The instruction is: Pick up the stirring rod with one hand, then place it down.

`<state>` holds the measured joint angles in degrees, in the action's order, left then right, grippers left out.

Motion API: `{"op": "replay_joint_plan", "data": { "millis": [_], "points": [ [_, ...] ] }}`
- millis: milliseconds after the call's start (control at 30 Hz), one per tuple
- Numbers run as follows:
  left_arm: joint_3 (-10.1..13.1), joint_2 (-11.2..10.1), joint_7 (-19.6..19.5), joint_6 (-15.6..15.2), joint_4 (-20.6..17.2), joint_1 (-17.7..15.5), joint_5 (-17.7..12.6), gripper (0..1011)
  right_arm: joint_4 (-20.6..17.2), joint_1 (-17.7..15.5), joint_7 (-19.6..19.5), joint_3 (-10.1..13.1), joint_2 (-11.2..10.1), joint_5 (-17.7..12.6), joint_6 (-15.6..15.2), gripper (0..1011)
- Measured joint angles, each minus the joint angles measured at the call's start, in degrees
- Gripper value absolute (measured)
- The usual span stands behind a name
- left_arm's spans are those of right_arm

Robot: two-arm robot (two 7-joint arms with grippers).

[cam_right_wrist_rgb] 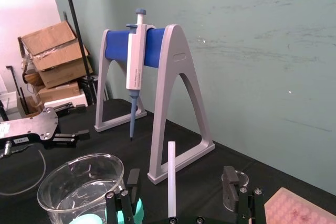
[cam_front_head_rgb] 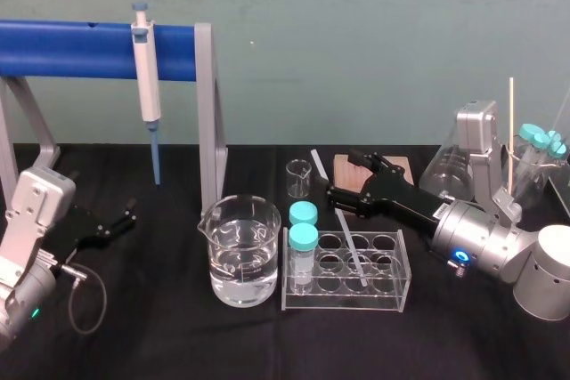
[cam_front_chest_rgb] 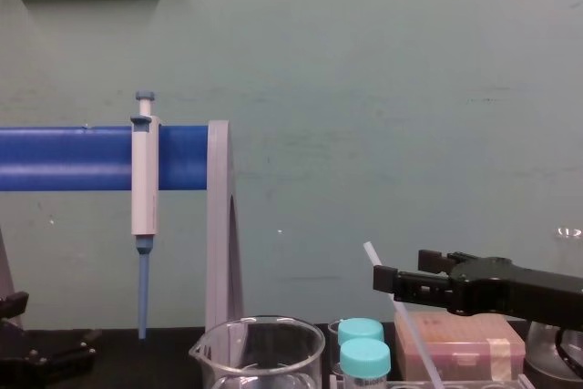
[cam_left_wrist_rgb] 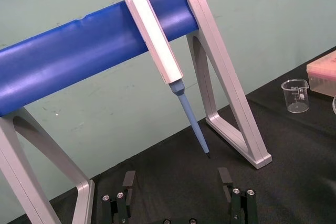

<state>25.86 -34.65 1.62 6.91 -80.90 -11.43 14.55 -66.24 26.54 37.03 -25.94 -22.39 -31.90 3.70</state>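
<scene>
The stirring rod (cam_front_head_rgb: pixel 348 239) is a thin translucent white stick leaning at a tilt, its lower end down in the clear test tube rack (cam_front_head_rgb: pixel 392 289). My right gripper (cam_front_head_rgb: pixel 343 176) reaches in from the right at the rod's upper part and is open. In the right wrist view the rod (cam_right_wrist_rgb: pixel 171 171) stands between the two fingers (cam_right_wrist_rgb: pixel 229 181) with a gap on each side. The chest view shows the rod (cam_front_chest_rgb: pixel 412 327) slanting below the right gripper (cam_front_chest_rgb: pixel 401 283). My left gripper (cam_front_head_rgb: pixel 118 221) rests open on the cloth at the far left, and its jaws (cam_left_wrist_rgb: pixel 177 180) hold nothing.
A beaker of water (cam_front_head_rgb: pixel 239 254) and two teal-capped tubes (cam_front_head_rgb: pixel 303 239) stand left of the rod. A small beaker (cam_front_head_rgb: pixel 298 178) and a pink pipette tip box lie behind it. The pipette (cam_front_head_rgb: pixel 145 68) hangs on the blue-barred stand (cam_front_head_rgb: pixel 210 113). A flask (cam_front_head_rgb: pixel 445 169) is at the right.
</scene>
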Motion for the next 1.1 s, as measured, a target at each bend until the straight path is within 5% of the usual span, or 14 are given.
{"op": "replay_joint_plan", "data": {
  "millis": [233,433,600,1100],
  "points": [
    [0.00,0.00,0.00,0.00,0.00,0.00,0.00,1000,-1.39,-0.55,-1.95,0.83,-0.16,0.36,0.29,1000],
    [0.00,0.00,0.00,0.00,0.00,0.00,0.00,1000,-9.14,-5.59,-17.68,5.53,-0.85,5.87,0.62,1000],
    [0.00,0.00,0.00,0.00,0.00,0.00,0.00,1000,-11.18,-8.90,-26.06,7.72,-0.88,9.16,-1.96,1000],
    [0.01,0.00,0.00,0.00,0.00,0.00,0.00,1000,-9.40,-11.22,-30.25,9.38,0.18,11.02,-6.13,1000]
  ]
}}
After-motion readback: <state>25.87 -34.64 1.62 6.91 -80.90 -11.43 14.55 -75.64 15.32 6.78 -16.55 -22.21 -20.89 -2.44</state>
